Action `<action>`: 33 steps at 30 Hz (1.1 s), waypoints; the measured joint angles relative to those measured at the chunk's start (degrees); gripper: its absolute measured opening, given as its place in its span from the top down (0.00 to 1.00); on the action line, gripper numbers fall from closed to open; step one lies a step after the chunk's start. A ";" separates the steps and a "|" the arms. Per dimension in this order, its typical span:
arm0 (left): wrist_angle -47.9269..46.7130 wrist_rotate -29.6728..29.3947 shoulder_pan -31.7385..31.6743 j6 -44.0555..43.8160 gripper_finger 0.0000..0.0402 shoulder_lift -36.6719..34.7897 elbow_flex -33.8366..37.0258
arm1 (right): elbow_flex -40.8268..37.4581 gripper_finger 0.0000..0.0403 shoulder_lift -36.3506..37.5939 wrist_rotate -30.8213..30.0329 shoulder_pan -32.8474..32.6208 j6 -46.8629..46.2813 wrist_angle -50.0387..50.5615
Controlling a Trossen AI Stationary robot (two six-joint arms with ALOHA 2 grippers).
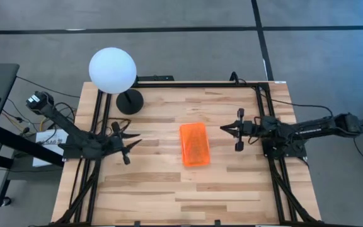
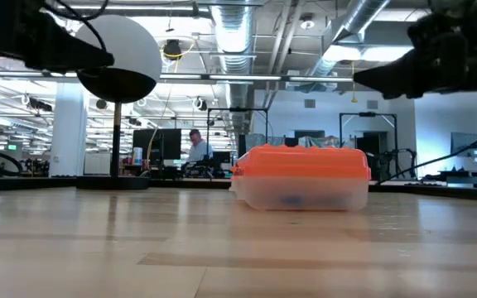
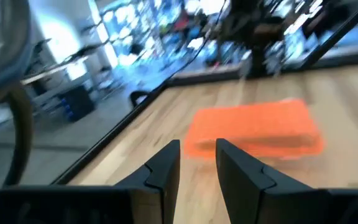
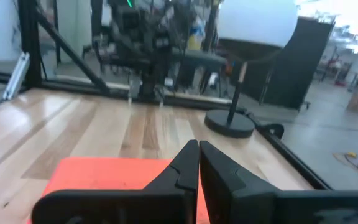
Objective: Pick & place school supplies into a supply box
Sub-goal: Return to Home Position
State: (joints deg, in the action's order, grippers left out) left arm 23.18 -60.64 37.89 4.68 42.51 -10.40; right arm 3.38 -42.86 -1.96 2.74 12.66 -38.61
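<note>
Overhead, table-level & wrist cams all see box (image 1: pixel 193 144).

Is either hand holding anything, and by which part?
Nothing is held. The left hand and right hand are both empty, clear of the closed supply box.

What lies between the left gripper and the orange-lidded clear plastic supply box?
Nothing but bare light wooden tabletop separates the left gripper from the orange-lidded clear plastic supply box. The high view shows this, and the left wrist view agrees.
</note>
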 joint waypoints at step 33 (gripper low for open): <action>4.37 -7.93 20.82 20.01 0.76 -26.23 9.91 | -3.02 1.00 33.74 3.11 -2.19 0.66 28.37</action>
State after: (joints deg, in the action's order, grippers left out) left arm 27.54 -68.57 58.72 24.69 16.28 -0.49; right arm 0.36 -9.12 1.15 0.55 13.33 -10.24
